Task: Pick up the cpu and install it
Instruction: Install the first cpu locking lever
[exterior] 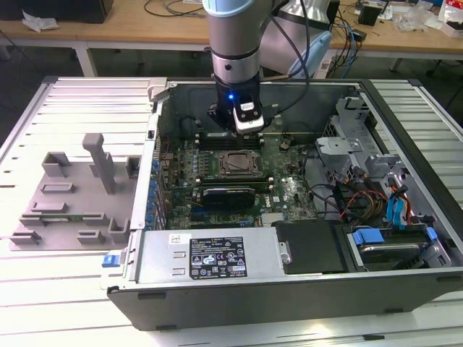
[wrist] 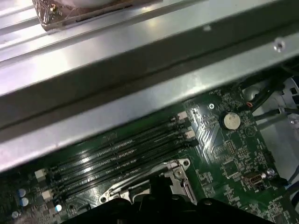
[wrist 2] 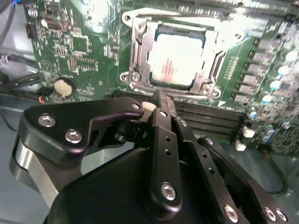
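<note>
Scene: open computer case [exterior: 405,181] lay on a slatted metal table [exterior: 79,94], green motherboard [exterior: 282,191] exposed inside.
Arm: robot arm [exterior: 233,36] reached down into the case from above, near the far wall in the exterior view.
Gripper: gripper [wrist 2: 159,100] hovered just above the board, beside the socket and over the memory slots; fingers [wrist 2: 163,140] pressed together, clenched, nothing between them.
Chip: cpu [wrist 2: 176,58] sat flat inside the socket, silver top plate facing up with strong glare; same spot in the exterior view [exterior: 239,163], mid-board. Not touched by the gripper.
Socket: metal socket frame [wrist 2: 135,51] surrounded the chip on all sides; corner of the frame also in the first wrist view [wrist: 180,170].
Memory slots: long black slots [wrist: 121,156] ran between the socket and the case wall [wrist: 140,79]; in the second wrist view [wrist 2: 210,116] they lay just beside the fingertips.
Battery: round coin cell [wrist: 231,120] on the board, near the slot ends; also in the second wrist view [wrist 2: 63,86].
Side area: grey plastic fixture [exterior: 79,191] sat on the table, on the exterior view's left, well apart from the case interior.
Drive bay: blue-tabbed drive cage [exterior: 391,242] at the exterior view's right end of the case, cables [exterior: 362,199] next to it.
</note>
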`<move>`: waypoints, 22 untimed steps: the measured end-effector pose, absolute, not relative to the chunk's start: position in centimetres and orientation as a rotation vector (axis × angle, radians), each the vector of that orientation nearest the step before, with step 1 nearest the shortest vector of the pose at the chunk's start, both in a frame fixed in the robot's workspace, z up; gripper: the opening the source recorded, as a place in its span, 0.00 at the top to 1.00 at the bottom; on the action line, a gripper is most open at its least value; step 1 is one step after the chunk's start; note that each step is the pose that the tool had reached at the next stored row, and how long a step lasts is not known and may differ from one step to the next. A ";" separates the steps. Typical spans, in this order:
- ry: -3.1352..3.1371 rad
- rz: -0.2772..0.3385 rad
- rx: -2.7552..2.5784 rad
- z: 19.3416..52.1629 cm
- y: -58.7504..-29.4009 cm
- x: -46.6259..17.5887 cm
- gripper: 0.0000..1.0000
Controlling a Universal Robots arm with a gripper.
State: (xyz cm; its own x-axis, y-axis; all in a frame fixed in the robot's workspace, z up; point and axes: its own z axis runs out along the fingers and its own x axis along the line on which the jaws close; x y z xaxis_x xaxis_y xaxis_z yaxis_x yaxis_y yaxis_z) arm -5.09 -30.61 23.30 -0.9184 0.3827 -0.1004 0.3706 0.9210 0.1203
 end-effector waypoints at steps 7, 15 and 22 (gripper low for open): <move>2.973 0.032 0.559 23.3 -31.4 -5.2 0.89; 3.017 -0.069 0.488 23.2 -31.5 -5.0 0.89; 3.047 -0.057 0.203 22.8 -31.5 -5.0 0.89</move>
